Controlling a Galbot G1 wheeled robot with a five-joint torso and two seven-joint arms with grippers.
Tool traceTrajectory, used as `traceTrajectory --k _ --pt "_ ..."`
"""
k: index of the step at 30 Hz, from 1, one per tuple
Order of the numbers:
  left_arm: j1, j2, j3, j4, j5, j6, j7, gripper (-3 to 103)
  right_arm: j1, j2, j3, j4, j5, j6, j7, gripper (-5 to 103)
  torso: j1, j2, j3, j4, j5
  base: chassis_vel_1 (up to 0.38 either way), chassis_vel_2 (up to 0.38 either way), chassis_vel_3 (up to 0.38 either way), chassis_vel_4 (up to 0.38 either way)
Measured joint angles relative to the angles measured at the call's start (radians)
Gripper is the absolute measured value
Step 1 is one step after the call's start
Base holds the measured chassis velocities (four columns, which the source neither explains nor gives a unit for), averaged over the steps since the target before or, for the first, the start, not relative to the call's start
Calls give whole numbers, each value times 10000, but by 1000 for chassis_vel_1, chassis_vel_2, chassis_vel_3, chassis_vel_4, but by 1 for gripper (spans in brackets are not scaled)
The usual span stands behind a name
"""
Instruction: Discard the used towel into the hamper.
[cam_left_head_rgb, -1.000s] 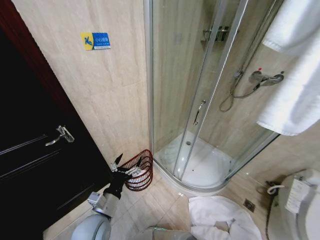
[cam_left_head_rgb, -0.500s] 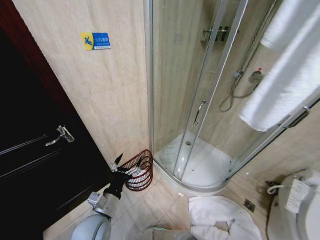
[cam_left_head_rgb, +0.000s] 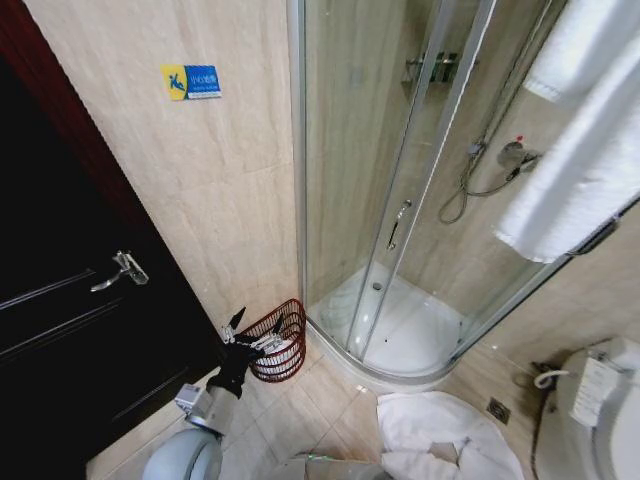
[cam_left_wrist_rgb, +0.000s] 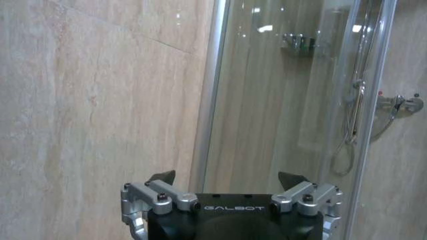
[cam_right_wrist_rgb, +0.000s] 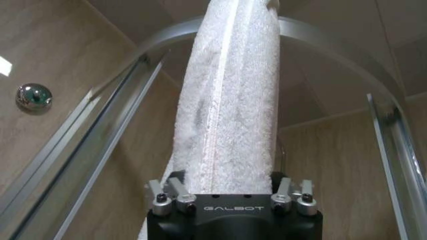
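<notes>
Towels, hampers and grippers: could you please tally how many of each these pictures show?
Towels: 2, the hanging towel between the jaws of the right gripper, and the floor towel lying heaped on the tiles.
Hampers: 1, the hamper by the wall.
Grippers: 2, counting the left gripper, open by the hamper.
Total: 5.

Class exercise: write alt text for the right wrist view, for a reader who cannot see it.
The right gripper is closing on a white towel, which runs as a thick rolled column away from the camera. Behind it are the curved metal rail of the shower enclosure and beige tiled walls.
</notes>
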Motion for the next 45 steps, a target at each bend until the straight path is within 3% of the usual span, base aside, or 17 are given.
traceTrajectory --k 6,9,11,15,16,18,20,34,41,45 --pt "0 0 0 0 0 0 0 100 103 226 0 -5 74 -15 -108 51 0 0 0 0 -2 0 0 0 0" --pt "0 0 0 0 0 0 0 100 119 245 0 -99 69 -14 -147 46 0 0 0 0 -2 0 0 0 0" --pt "0 0 0 0 0 0 0 100 162 288 0 -184 69 -9 -206 35 0 0 0 0 -1 0 0 0 0" --pt "0 0 0 0 0 0 0 100 188 345 11 -162 92 -9 -198 24 0 0 0 0 -2 0 0 0 0" --pt "0 1 0 0 0 0 0 100 187 388 24 -129 100 -8 -198 14 0 0 0 0 -2 0 0 0 0" --pt "0 0 0 0 0 0 0 100 183 419 36 -93 106 -8 -197 14 0 0 0 0 -2 0 0 0 0" --pt "0 0 0 0 0 0 0 100 181 474 53 -35 122 -8 -199 7 0 0 0 0 -2 0 0 0 0" --pt "0 0 0 0 0 0 0 100 102 1178 493 713 -213 365 -354 6 0 0 0 1 0 0 0 0 0" --pt "0 0 0 0 0 0 0 100 -707 2014 1213 1446 -1018 722 -472 6 1 0 0 2 -4 0 0 0 0" --pt "0 0 0 0 0 0 0 100 -2366 2915 2185 2260 -1365 878 -561 6 1 1 0 1 1 0 0 0 0"
